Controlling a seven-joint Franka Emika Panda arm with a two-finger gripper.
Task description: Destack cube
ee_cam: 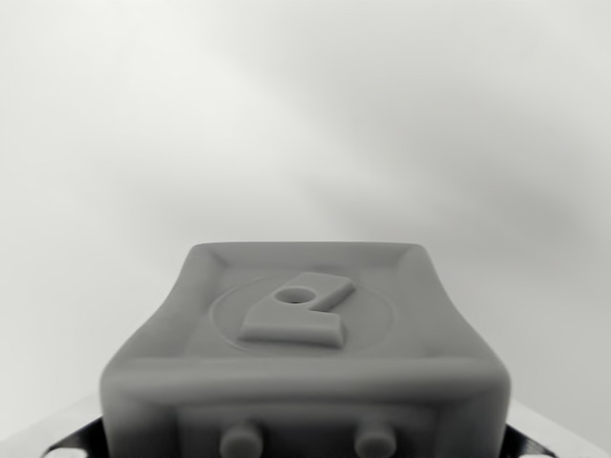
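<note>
Blurred pale grey background fills the upper view; a grey cube (305, 358) with a raised emblem looms close below. Tool state cannot be told.

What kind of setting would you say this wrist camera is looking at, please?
Probably a robot test bench, though little shows: a grey cube with an embossed figure on top fills the foreground, against a plain pale, featureless backdrop. The gripper isn't clearly visible.

Plain pale grey backdrop (305, 105), blurred, soft darker shading at right
</note>
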